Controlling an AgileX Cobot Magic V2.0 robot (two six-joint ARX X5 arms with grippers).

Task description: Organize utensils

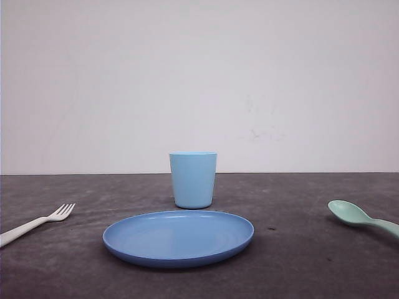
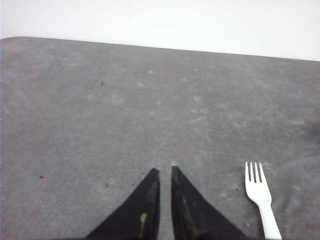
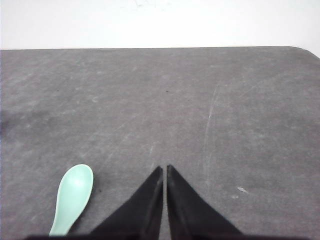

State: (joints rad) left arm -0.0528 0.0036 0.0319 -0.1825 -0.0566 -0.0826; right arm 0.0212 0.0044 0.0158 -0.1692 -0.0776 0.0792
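A slim white fork (image 1: 37, 223) lies on the dark table at the far left, tines pointing toward the blue plate. In the left wrist view the fork (image 2: 260, 192) rests on the table beside my left gripper (image 2: 163, 170), whose black fingers stand almost together with nothing between them. A mint-green spoon (image 1: 358, 217) lies at the far right, bowl toward the plate. The right wrist view has the spoon (image 3: 74, 192) beside my right gripper (image 3: 164, 168), which is shut and empty well above the table.
A round blue plate (image 1: 178, 237) sits at the table's front centre. A light blue cup (image 1: 193, 179) stands upright just behind it. A white wall rises behind the table's far edge.
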